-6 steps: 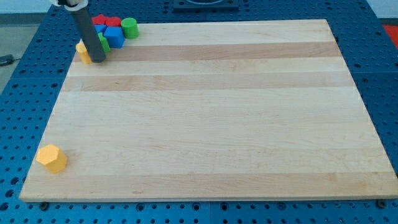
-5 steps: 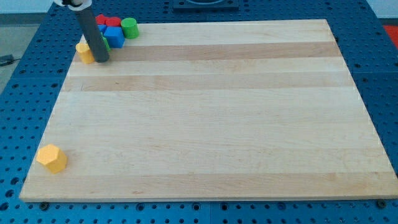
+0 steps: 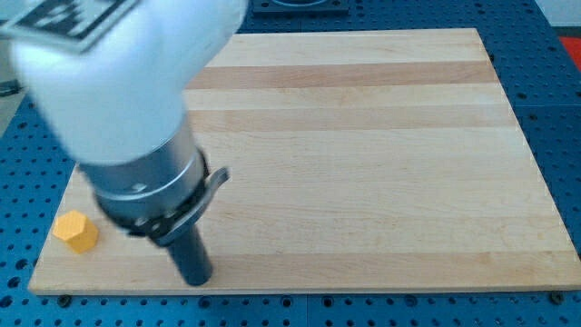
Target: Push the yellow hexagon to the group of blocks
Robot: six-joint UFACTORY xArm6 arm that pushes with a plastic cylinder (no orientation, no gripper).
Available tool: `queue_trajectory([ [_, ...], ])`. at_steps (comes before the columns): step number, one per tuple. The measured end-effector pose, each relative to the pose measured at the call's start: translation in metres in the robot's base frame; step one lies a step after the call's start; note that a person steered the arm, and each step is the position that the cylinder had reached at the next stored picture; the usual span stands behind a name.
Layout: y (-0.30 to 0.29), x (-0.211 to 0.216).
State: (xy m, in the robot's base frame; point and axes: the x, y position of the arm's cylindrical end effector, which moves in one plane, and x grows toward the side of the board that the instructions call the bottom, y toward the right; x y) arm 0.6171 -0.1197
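While the arm (image 3: 127, 100) fills the view's upper left, my tip (image 3: 199, 280) rests near the wooden board's (image 3: 381, 163) bottom edge, right of the yellow hexagon (image 3: 75, 232) and apart from it. No claw exists. Other blocks are hidden.

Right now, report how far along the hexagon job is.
Nothing looks done: the yellow hexagon sits near the board's bottom-left corner, far from the top-left where the group belongs. In hand: my tip is on the board to the view's right of the hexagon, apart from it. The arm's body hides the top-left corner, so the group cannot be seen. Left: the whole push up the view's left edge.
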Motion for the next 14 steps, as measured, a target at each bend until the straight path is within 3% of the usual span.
queue_trajectory([
  [2, -0.040, 0.001],
  [5, -0.164, -0.006],
  [9, -0.106, -0.079],
  [14, -0.118, -0.176],
])
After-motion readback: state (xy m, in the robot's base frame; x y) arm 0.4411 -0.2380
